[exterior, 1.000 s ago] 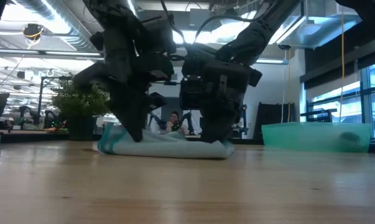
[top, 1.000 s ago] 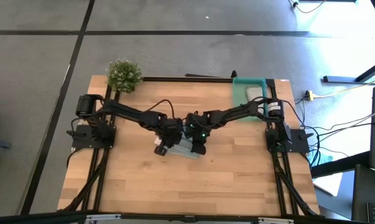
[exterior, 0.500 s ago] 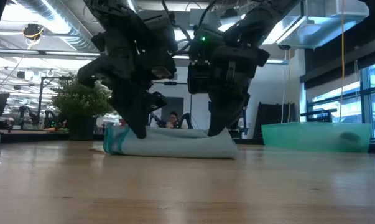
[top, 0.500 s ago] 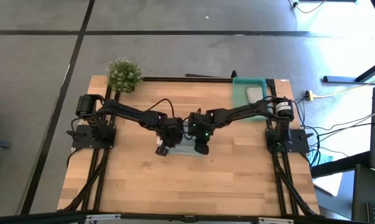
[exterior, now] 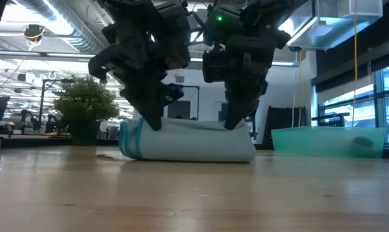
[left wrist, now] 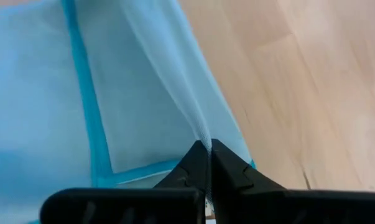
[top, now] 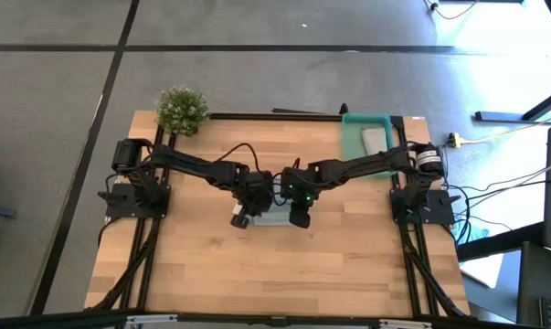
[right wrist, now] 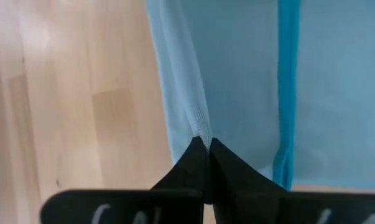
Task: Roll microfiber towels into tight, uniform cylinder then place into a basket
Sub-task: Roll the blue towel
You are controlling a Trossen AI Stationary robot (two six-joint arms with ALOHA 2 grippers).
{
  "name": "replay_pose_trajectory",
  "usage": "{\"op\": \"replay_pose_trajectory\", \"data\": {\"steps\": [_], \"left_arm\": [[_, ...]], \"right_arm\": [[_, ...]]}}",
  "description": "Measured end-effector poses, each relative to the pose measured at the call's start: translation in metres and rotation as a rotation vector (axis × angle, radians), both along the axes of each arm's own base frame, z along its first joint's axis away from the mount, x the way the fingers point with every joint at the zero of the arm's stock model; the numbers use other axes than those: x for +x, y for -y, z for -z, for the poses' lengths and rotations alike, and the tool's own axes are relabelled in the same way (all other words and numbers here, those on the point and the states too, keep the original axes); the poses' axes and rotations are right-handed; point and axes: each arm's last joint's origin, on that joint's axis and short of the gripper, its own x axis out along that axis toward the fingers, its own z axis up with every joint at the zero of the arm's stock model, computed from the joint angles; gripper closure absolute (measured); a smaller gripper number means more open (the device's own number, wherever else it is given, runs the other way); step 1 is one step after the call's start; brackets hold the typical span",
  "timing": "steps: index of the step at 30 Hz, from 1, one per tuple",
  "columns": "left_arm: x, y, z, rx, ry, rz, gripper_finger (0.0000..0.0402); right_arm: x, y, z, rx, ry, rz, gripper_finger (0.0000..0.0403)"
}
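Blue towel (exterior: 189, 143) pinched by left hand (left wrist: 207, 149), right hand (right wrist: 203, 144).

both arms are stretched inward to the middle of the tabletop

the left tool (top: 242, 217) and right tool (top: 300, 218) are held side by side, pointed down, a little apart. each pair of fingers is pressed together, pinching an edge of the light blue towel (exterior: 193, 143) between the tips, as shown in both wrist views.
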Motion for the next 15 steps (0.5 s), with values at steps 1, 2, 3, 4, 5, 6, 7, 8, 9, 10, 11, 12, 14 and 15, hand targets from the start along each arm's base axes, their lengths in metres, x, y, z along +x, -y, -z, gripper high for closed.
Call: {"op": "replay_pose_trajectory", "data": {"steps": [1, 2, 3, 4, 5, 6, 7, 8, 9, 10, 11, 12, 14, 15], "left_arm": [[0.0, 0.001, 0.0, -0.003, 0.006, 0.015, 0.0401], [0.001, 0.001, -0.001, -0.007, 0.012, 0.025, 0.0401], [0.001, 0.002, -0.001, -0.01, 0.013, 0.037, 0.0401], [0.001, 0.002, -0.001, -0.013, 0.014, 0.044, 0.0401], [0.001, 0.002, -0.001, -0.017, 0.016, 0.045, 0.0401], [0.001, 0.002, -0.001, -0.02, 0.015, 0.044, 0.0401], [0.0, 0.001, -0.001, -0.02, 0.013, 0.042, 0.0401], [0.001, 0.0, -0.001, -0.023, 0.014, 0.035, 0.0401], [0.001, 0.0, -0.001, -0.029, 0.013, 0.026, 0.0401], [0.001, -0.001, -0.002, -0.034, 0.011, 0.018, 0.0401], [0.001, -0.002, -0.002, -0.035, 0.011, 0.015, 0.0401], [0.0, -0.003, -0.001, -0.038, 0.007, 0.014, 0.0401], [0.0, -0.003, -0.001, -0.04, 0.006, 0.014, 0.0401], [0.0, -0.002, -0.001, -0.046, 0.006, 0.014, 0.0401]], "right_arm": [[0.0, 0.0, -0.001, -0.007, 0.001, 0.006, 0.0396], [-0.001, 0.001, -0.002, -0.017, -0.001, 0.015, 0.0396], [0.0, 0.002, -0.002, -0.025, 0.001, 0.029, 0.0396], [0.0, 0.004, -0.003, -0.026, 0.004, 0.036, 0.0396], [-0.001, 0.006, -0.004, -0.026, 0.008, 0.04, 0.0396], [-0.001, 0.007, -0.005, -0.03, 0.015, 0.037, 0.0396], [-0.001, 0.008, -0.006, -0.036, 0.024, 0.03, 0.0396], [-0.001, 0.008, -0.008, -0.039, 0.031, 0.026, 0.0396], [-0.001, 0.008, -0.009, -0.042, 0.035, 0.025, 0.0396], [-0.002, 0.009, -0.011, -0.044, 0.04, 0.023, 0.0396], [-0.002, 0.01, -0.012, -0.042, 0.041, 0.024, 0.0396], [-0.001, 0.01, -0.013, -0.039, 0.044, 0.028, 0.0396], [0.0, 0.011, -0.015, -0.039, 0.047, 0.033, 0.0396], [0.001, 0.012, -0.016, -0.042, 0.052, 0.036, 0.0396]]}}
